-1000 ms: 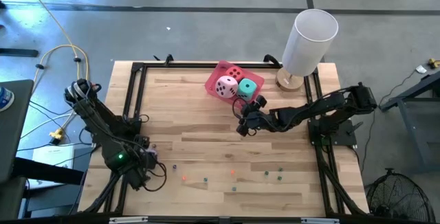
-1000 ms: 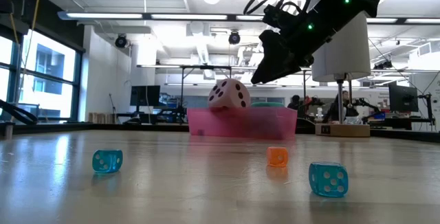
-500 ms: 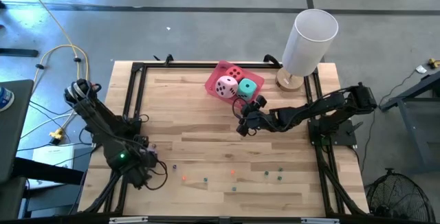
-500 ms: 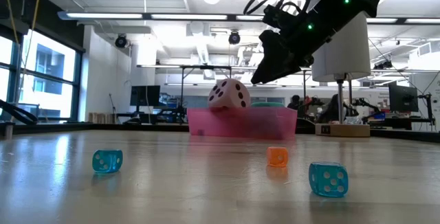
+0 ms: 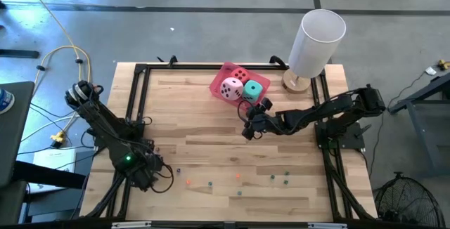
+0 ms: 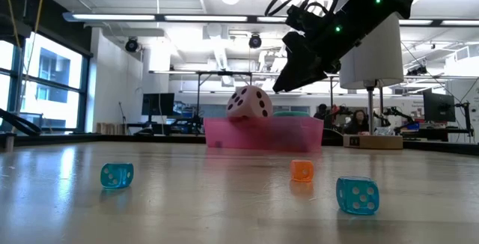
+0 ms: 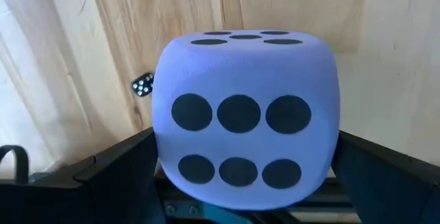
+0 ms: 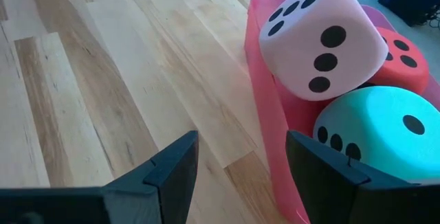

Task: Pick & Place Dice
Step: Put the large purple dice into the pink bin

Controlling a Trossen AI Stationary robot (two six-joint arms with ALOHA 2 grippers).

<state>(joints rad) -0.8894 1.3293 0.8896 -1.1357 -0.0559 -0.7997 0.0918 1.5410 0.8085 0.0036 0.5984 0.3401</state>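
My left gripper is open over the purple die, near the table's left near corner; the arm hides the die in the high view. My right gripper hangs open above the table, just near of the pink tray. The pink die, red die and teal die sit in the tray, the pink one on top. Several tiny dice lie along the near half of the table, such as a teal one and an orange one. My left gripper holds its two fingers apart, one toward each of two opposite side faces of the purple die. The six-pip face looks at the wrist camera. The fingers come from above. The die rests on the table.
A tall white cylinder on a round wooden base stands at the table's far right corner. A black frame runs along the table's edges. Bare wood lies between the two arms. A tiny dark die lies close to the purple die.
My left gripper, open over the purple die, has come down a little. The right arm and the dice in the tray have stayed still.
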